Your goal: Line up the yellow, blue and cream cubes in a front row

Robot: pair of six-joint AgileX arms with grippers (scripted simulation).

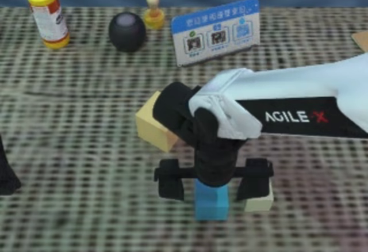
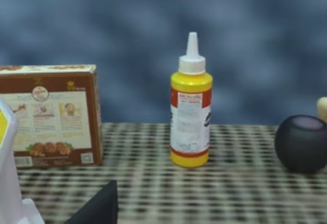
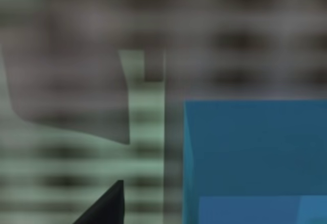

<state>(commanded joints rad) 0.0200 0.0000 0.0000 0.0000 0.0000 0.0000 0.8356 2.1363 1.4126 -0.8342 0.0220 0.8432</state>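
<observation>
The blue cube sits near the table's front edge. My right gripper hangs directly over it, open wide, with one finger to each side and neither touching it. One dark fingertip shows beside the cube in the right wrist view. The small cream cube stands just right of the blue one, partly hidden behind the right-hand finger. The large yellow cube lies farther back and to the left, half covered by the arm. My left gripper is parked at the left edge.
Along the back stand a white-capped yellow bottle, a black ball, a small wooden peg figure and a blue-topped sign card. A brown printed box shows in the left wrist view.
</observation>
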